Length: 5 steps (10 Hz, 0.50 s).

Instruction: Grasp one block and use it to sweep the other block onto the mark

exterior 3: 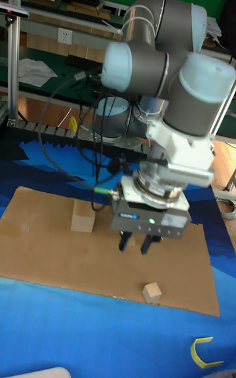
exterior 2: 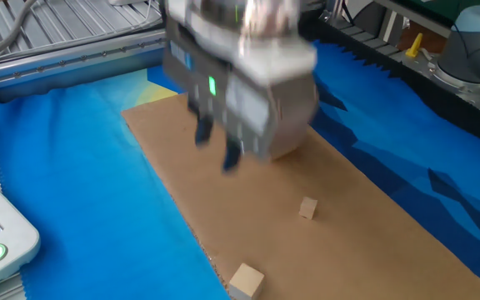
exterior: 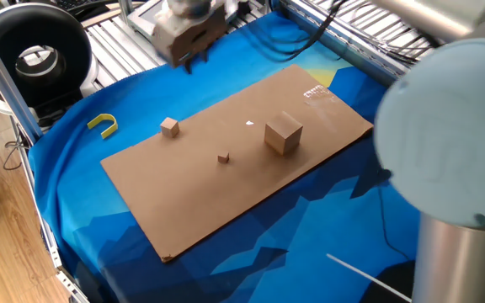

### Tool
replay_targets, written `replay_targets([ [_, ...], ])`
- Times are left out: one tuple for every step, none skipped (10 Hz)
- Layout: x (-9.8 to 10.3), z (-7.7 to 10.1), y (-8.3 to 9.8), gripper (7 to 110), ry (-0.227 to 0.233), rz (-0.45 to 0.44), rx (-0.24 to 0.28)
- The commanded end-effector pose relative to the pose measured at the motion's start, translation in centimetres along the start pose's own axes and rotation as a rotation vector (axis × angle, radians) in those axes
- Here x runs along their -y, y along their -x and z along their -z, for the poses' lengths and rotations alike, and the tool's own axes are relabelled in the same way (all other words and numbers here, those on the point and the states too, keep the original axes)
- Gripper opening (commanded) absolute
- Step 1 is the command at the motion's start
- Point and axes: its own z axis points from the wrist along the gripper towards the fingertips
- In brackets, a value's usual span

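Note:
The mid-sized pale block (exterior: 169,126) lies free on the brown board (exterior: 183,202) near its left end; it also shows as the cube (exterior 2: 246,281) at the bottom edge and the cube (exterior 3: 151,291) below the fingers. The tiniest block (exterior: 223,157) (exterior 2: 307,207) rests at mid-board. My gripper (exterior: 194,61) (exterior 2: 217,143) (exterior 3: 136,244) hangs high above the board, open and empty, away from both blocks. I cannot make out the mark in any view.
A big tan cube (exterior: 283,135) (exterior 3: 82,215) stands right of the tiny block. A white speck (exterior: 249,124) and a white printed patch (exterior: 314,93) lie on the board. A yellow hook (exterior: 103,124) and a black round device (exterior: 36,59) sit at the left.

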Motion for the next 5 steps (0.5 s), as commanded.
replay_targets([
  [1.9,2.2,-1.3,7,0.007,-0.003,0.011],
  [0.8,1.8,-0.2,7,0.032,-0.015,0.012],
  [-0.2,1.8,0.6,7,0.04,-0.022,0.011],
  [-1.0,2.0,1.0,7,0.04,-0.026,0.004],
  [-1.6,2.3,1.2,7,0.038,-0.029,-0.003],
])
